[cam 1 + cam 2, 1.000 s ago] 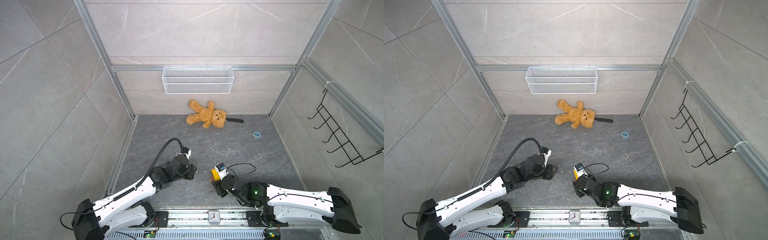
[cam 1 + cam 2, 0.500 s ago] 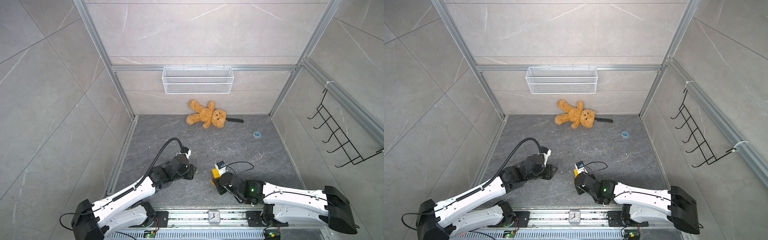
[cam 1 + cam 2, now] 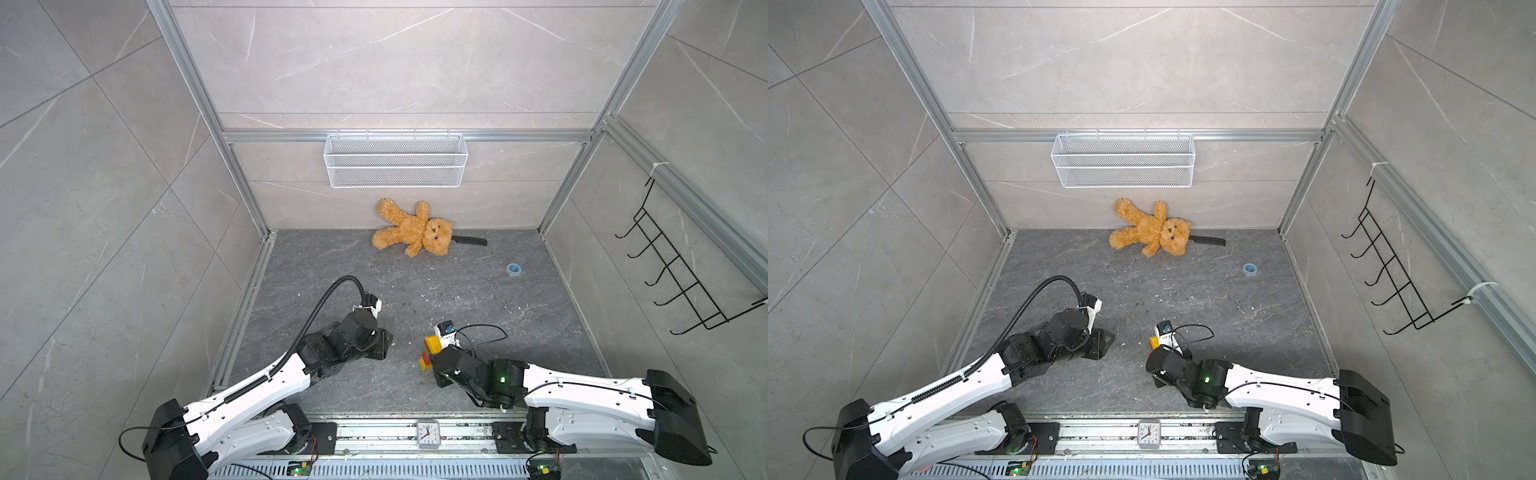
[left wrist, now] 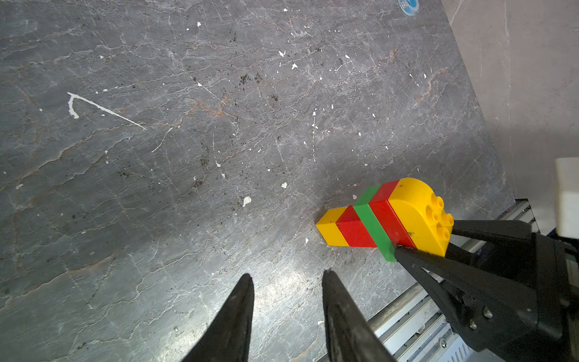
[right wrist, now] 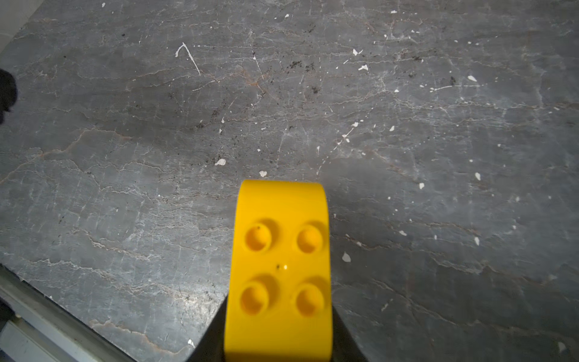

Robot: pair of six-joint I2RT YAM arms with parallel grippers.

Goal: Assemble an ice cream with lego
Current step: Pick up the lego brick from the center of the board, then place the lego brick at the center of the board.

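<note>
The ice cream (image 4: 385, 219) is one stack of lego: a yellow and red stem, a green layer, a red layer and a rounded yellow cap. It stands upright near the front of the grey floor, its stem end touching the floor. My right gripper (image 4: 438, 247) is shut on the yellow cap (image 5: 279, 269), which fills the right wrist view between the jaws. In both top views the stack (image 3: 430, 351) (image 3: 1154, 343) shows just beyond the right gripper (image 3: 438, 368). My left gripper (image 4: 287, 275) (image 3: 384, 345) stands open and empty, to the left of the stack.
A teddy bear (image 3: 411, 232) and a black comb (image 3: 471, 240) lie by the back wall, and a small blue ring (image 3: 514, 269) at the back right. A wire basket (image 3: 395, 166) and a hook rack (image 3: 681, 274) hang on the walls. The metal rail with a clock (image 3: 428, 434) runs along the front.
The right jaws have narrowed onto the yellow cap, and the right arm has shifted slightly left. The left arm has not moved.
</note>
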